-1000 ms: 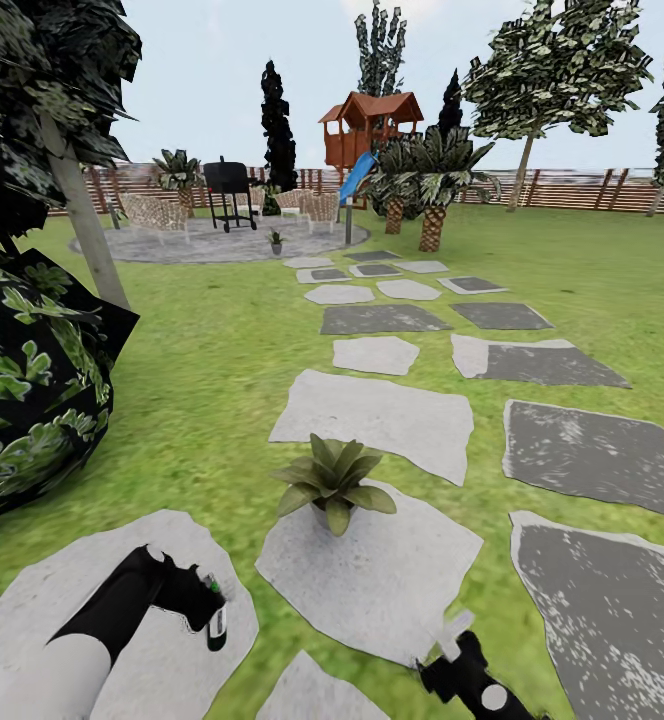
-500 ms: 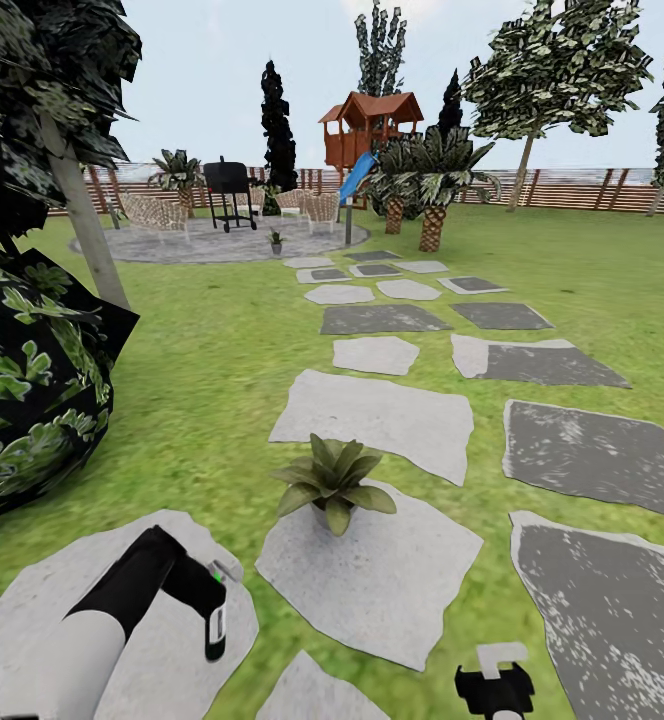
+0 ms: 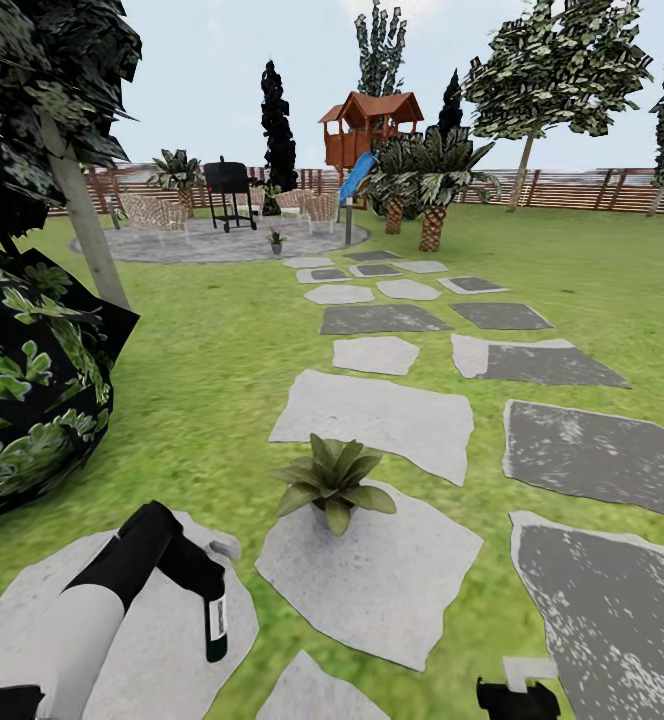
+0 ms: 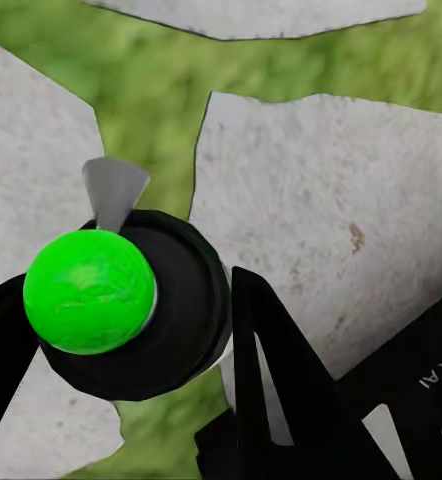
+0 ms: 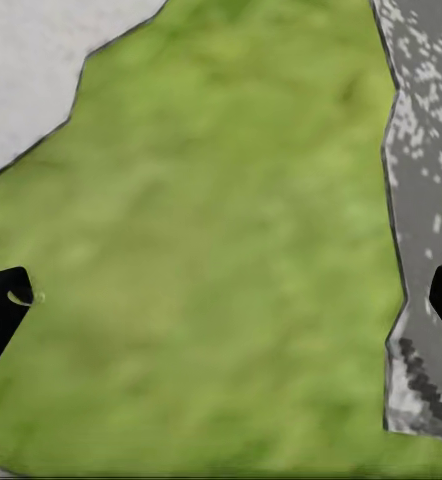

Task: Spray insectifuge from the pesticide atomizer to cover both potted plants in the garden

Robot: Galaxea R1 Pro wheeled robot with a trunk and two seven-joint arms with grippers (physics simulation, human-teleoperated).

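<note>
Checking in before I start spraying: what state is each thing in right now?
Pesticide atomizer: held upright in the left claw, above a stepping stone.
Near potted plant: upright on its stone, untouched.
Far potted plant: upright on the patio.
Right claw: open, over grass.

white forearm (image 3: pixel 67 640), black wrist, black left gripper (image 3: pixel 212 585) with black fingertips.

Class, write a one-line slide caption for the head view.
Left tool holds the pesticide atomizer upright over a stepping stone, beside a potted plant.
</note>
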